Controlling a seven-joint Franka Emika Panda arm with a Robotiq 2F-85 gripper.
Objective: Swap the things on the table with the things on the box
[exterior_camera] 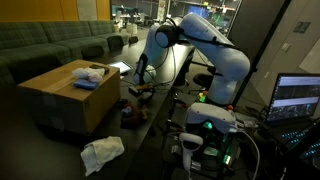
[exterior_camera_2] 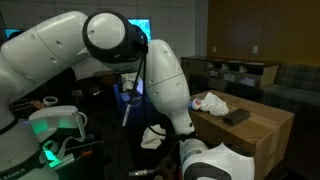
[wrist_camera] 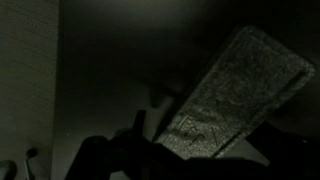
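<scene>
A cardboard box (exterior_camera: 62,95) stands on the dark table (exterior_camera: 150,105); it also shows in the other exterior view (exterior_camera_2: 255,130). On the box lie a white cloth (exterior_camera_2: 210,102) and a dark flat item (exterior_camera_2: 237,116). My gripper (exterior_camera: 140,72) hangs just above the table's near end, past the box's corner. In the dim wrist view a flat grey rectangular object (wrist_camera: 235,95) runs from between my dark fingers (wrist_camera: 165,150) toward the upper right. The fingers are wide open at its lower end.
A crumpled white cloth (exterior_camera: 101,153) lies low in front of the box. Small dark items (exterior_camera: 132,112) sit on the table by the box. A green sofa (exterior_camera: 50,45) is behind, and a monitor (exterior_camera: 298,98) and the robot's base (exterior_camera: 205,125) stand near.
</scene>
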